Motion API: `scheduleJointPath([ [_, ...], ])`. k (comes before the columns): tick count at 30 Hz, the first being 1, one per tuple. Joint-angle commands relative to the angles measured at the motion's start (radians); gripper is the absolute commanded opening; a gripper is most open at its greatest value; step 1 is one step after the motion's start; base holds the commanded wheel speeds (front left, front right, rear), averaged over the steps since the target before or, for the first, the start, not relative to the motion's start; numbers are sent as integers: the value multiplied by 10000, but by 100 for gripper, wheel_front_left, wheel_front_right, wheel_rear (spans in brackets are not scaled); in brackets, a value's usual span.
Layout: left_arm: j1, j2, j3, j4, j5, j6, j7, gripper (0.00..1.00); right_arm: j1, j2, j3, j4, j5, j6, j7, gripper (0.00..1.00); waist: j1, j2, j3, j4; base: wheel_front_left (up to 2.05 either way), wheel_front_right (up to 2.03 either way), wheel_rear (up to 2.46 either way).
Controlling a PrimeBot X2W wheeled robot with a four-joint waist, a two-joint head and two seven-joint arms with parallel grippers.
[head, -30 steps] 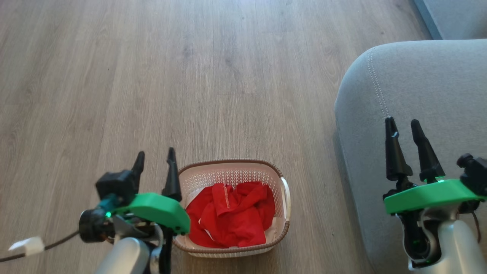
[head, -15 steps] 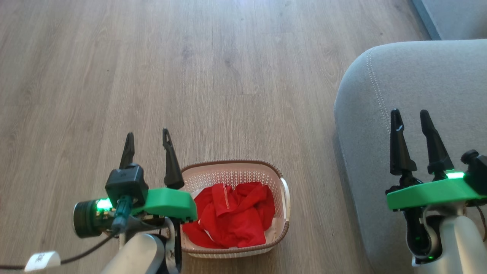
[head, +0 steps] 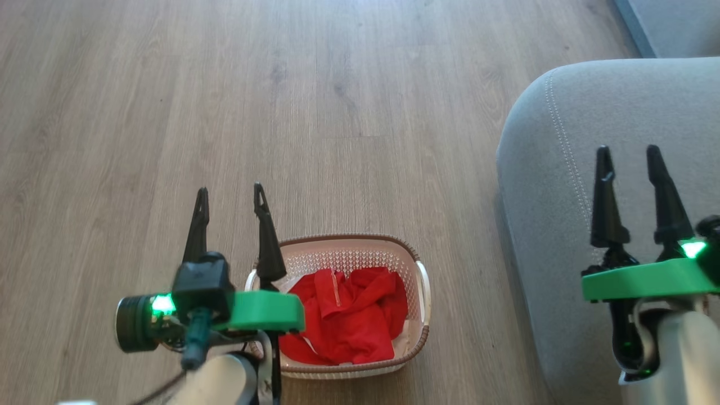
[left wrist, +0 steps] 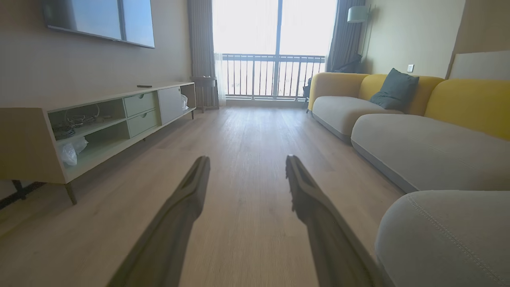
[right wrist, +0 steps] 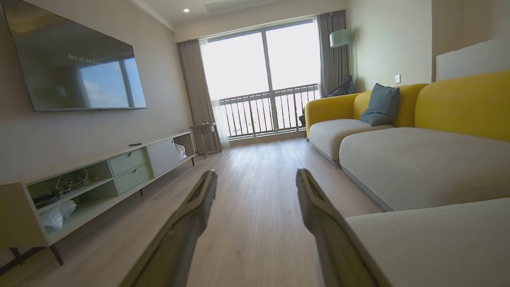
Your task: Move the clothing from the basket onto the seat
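Head view: crumpled clothing [head: 349, 323] inside basket [head: 344, 238], pale seam [head: 337, 288] straight up-view.

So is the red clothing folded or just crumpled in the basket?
Crumpled: the clothing lies bunched in uneven folds inside the basket.

Open floor [head: 337, 112] ahead and left of basket [head: 349, 238]. From above, free drop into basket onto clothing [head: 349, 320]. Rightward, blocked by seat [head: 540, 225] near basket. At left rim, crowded by left fingers [head: 269, 253].
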Motion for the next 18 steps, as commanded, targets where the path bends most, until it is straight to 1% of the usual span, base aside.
scheduleJointPath([
  [1,-353,-8,477,-361,13,117,-142,100,-506,-103,281,-433,-318,0,-123,100,0,-1,11,4,0,0,0],
  [3,-110,-314,1012,-206,-160,-565,-200,100,-494,-104,448,-404,-703,0,-182,100,0,-1,19,14,0,0,0],
  [6,279,-881,2013,147,-159,-1725,-288,100,-454,-106,637,-249,-1074,0,-271,100,0,-1,10,10,0,0,0],
  [10,641,-1580,3137,634,386,-3266,-405,100,-398,-109,827,-6,-1586,0,-388,100,0,-1,-17,-15,0,0,0],
  [12,781,-1811,3528,929,706,-3930,-464,100,-369,-110,964,186,-1861,0,-447,100,0,-1,-38,-35,0,0,0],
  [15,948,-2042,3939,1436,1106,-4713,-552,100,-362,-112,1171,393,-2448,0,-536,100,0,-1,-60,-65,0,0,0],
  [18,1031,-2132,4128,1865,1590,-5227,-632,100,-318,-114,1230,631,-2755,0,-617,100,0,-1,-83,-87,0,0,0],
])
